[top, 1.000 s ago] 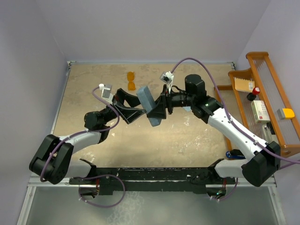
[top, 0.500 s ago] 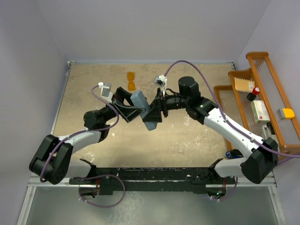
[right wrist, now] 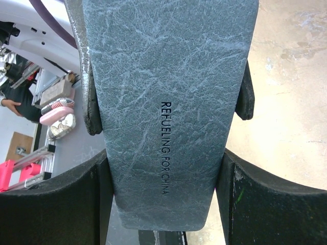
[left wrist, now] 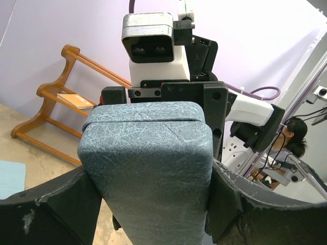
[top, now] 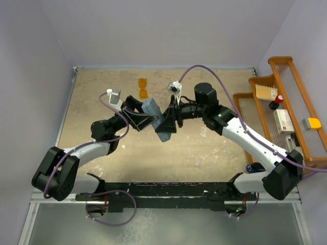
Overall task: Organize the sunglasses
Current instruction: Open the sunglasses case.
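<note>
The sunglasses (top: 143,88), small with orange lenses, lie on the table at the back, apart from both arms. The closed grey-blue case (top: 151,108) is held in the air between both grippers, tilted. My left gripper (top: 146,120) is shut on one end of it; in the left wrist view the case (left wrist: 148,163) fills the space between the fingers (left wrist: 46,214). My right gripper (top: 167,124) is shut on the other end; in the right wrist view the case (right wrist: 163,102), marked with dark lettering, sits between the fingers (right wrist: 276,204).
A wooden rack (top: 294,109) with small boxes and bottles stands at the right edge. A pale blue cloth (left wrist: 10,176) lies on the table. The table's back wall runs just behind the sunglasses.
The right gripper and the case have shifted slightly left, with the right arm reaching further over. In the last half second little has moved. The sunglasses stay put.
</note>
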### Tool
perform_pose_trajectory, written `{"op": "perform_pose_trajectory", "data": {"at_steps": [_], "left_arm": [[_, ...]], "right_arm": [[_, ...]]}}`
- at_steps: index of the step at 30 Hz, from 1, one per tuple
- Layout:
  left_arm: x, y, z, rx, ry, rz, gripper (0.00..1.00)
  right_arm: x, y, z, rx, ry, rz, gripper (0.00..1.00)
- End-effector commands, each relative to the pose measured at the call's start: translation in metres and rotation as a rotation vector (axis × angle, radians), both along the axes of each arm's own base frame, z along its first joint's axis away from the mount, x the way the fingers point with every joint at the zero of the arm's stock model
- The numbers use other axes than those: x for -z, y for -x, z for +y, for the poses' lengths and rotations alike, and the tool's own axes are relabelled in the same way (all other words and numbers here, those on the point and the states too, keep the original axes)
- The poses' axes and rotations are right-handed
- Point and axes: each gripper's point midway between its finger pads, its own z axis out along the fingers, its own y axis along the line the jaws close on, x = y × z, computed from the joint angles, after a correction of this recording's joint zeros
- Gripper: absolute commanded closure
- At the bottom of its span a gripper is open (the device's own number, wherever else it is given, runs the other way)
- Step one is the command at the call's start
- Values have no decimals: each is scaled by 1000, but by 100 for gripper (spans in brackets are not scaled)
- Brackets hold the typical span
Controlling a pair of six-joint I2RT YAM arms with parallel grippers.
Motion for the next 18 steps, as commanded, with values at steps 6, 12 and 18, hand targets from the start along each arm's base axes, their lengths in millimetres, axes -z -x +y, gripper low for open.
{"op": "perform_pose_trajectory", "data": {"at_steps": [6, 12, 18], "left_arm": [[-42, 37, 12, 23, 78, -272, 49], [-49, 44, 15, 27, 85, -303, 49], [-60, 50, 17, 27, 98, -341, 49]], "right_arm": [[-62, 8, 1, -51, -174, -58, 100], [-89, 16, -8, -109, -291, -31, 100], [-101, 23, -9, -151, -342, -6, 100]]}}
